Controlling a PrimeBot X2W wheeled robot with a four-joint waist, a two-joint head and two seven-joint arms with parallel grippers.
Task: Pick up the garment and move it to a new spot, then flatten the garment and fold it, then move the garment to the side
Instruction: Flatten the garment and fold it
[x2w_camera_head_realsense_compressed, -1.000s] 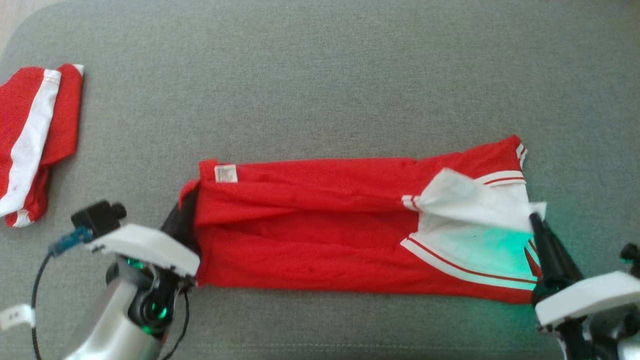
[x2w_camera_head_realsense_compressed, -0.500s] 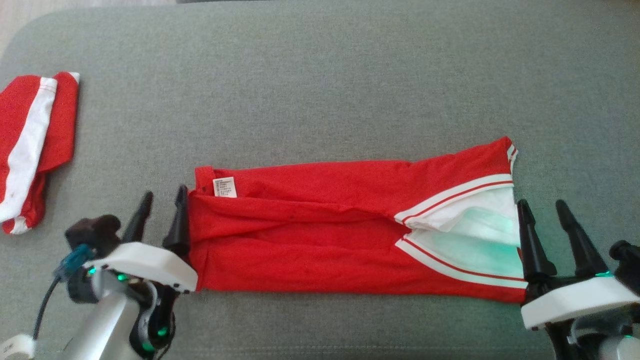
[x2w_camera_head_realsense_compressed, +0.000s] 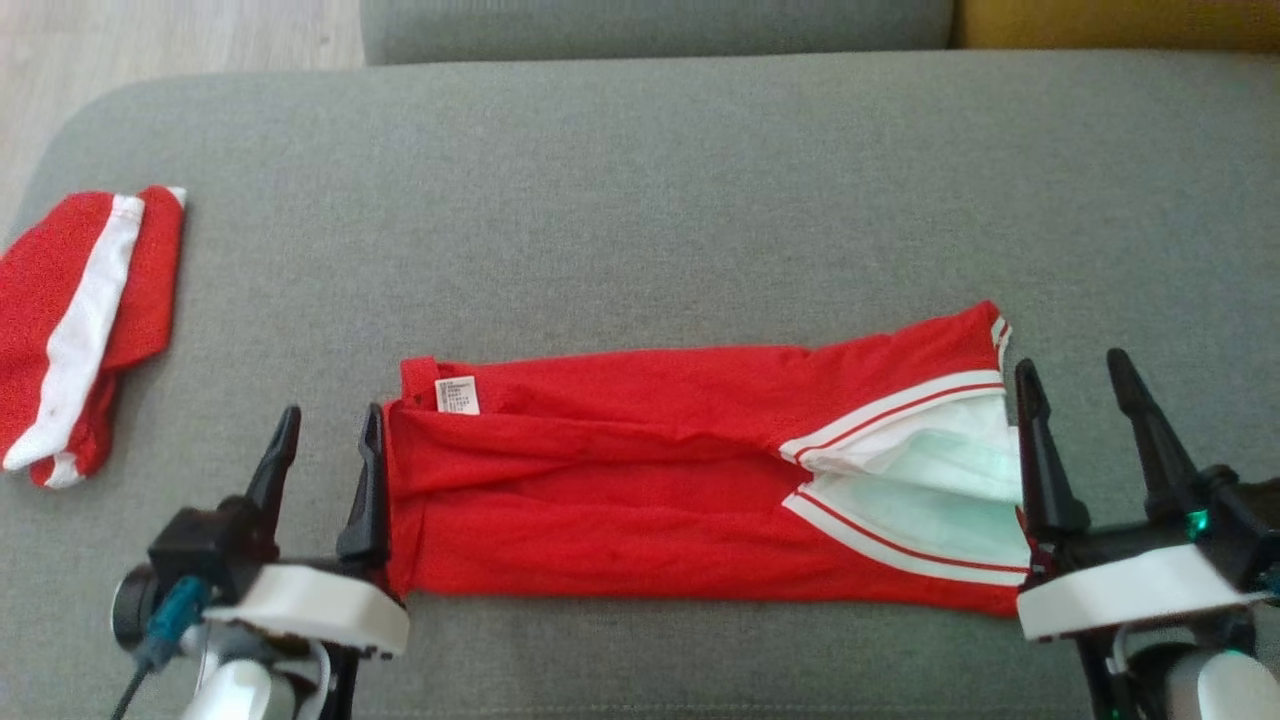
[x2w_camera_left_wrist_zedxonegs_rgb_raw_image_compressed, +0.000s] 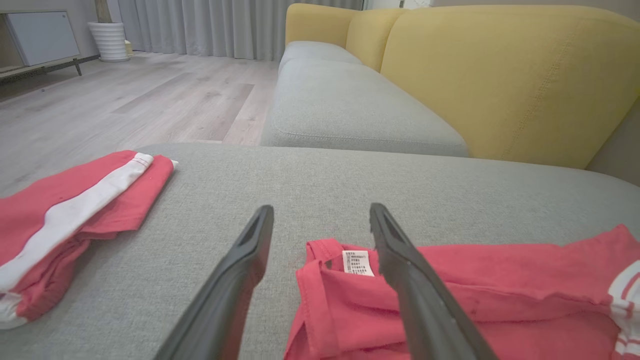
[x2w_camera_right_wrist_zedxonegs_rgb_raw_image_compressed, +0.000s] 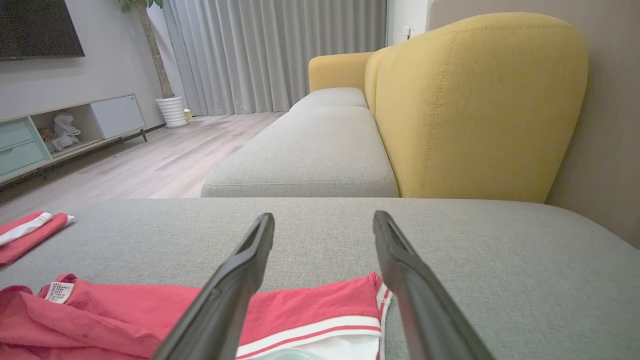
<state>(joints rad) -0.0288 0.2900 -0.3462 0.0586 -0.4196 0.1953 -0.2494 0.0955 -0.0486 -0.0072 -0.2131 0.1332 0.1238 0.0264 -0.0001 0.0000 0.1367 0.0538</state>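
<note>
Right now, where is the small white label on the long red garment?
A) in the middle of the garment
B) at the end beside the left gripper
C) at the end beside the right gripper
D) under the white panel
B: the label lies at the end of the garment next to the left gripper, opposite the white panel.

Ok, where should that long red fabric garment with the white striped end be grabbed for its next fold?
Probably by its short ends: the red garment lies as a long flat band, so pinch the label-end corner with the left gripper and the white-striped corner with the right gripper, coming in from the near edge.
</note>
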